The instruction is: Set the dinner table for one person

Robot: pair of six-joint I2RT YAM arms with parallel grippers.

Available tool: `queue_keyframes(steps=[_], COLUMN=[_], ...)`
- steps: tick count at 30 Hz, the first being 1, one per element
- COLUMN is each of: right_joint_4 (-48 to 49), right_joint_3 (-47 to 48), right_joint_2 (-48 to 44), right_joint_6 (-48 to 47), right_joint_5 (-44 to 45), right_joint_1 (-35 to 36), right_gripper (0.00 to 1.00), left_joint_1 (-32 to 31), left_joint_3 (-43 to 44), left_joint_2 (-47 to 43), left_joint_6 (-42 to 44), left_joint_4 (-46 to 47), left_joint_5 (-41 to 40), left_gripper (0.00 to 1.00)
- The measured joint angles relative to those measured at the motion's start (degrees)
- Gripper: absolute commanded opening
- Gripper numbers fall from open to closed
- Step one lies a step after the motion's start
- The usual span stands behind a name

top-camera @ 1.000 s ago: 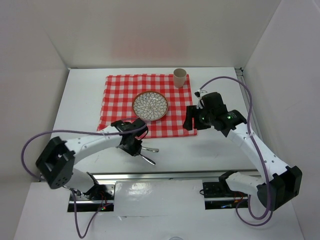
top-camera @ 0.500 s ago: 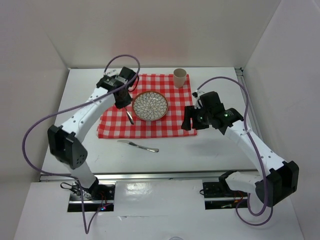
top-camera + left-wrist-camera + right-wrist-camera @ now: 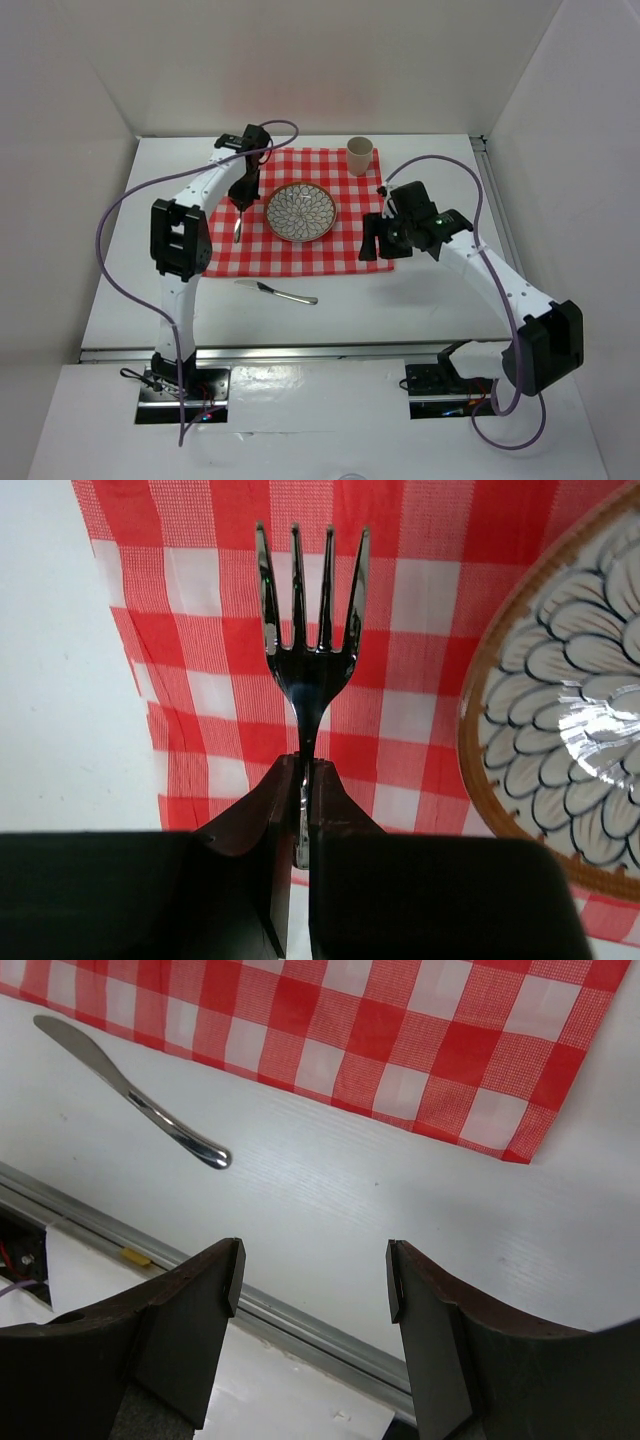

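Your left claw (image 3: 303,772) is clamped on the neck of a glossy steel fork (image 3: 305,650). Its tines point out over the left strip of the red-and-white checked cloth (image 3: 345,215), likely to land it beside the round, petal-patterned plate (image 3: 300,211). The white surface (image 3: 420,300) fills mid-frame, with a smooth knife (image 3: 277,292) lying below the cloth. At right, your right claw (image 3: 313,1265) hangs apart, empty.
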Motion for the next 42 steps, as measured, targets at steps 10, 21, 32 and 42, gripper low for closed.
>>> queue_keyframes(steps=[10, 21, 32, 42], right_joint_4=[1.14, 1.81, 2.16, 13.09], right_joint_3=[0.0, 0.96, 7.41, 14.36], right_joint_2=[5.92, 8.66, 10.75, 28.3], right_joint_6=[0.35, 0.57, -0.33, -11.3], right_joint_5=[-0.2, 0.15, 6.75, 10.91], right_joint_1=[0.0, 0.02, 9.46, 31.12], right_gripper=[0.75, 0.83, 0.8, 0.64], left_joint_1=[4.48, 3.91, 4.07, 7.17], left_joint_3=[5.44, 7.45, 11.15, 1.33], left_joint_2=[6.43, 13.94, 11.13, -22.27], left_joint_6=[4.42, 4.55, 2.82, -3.48], left_joint_4=[0.98, 1.55, -1.64, 0.94], left_joint_5=[4.31, 6.91, 6.05, 5.92], left_gripper=[0.0, 0.44, 0.73, 0.78])
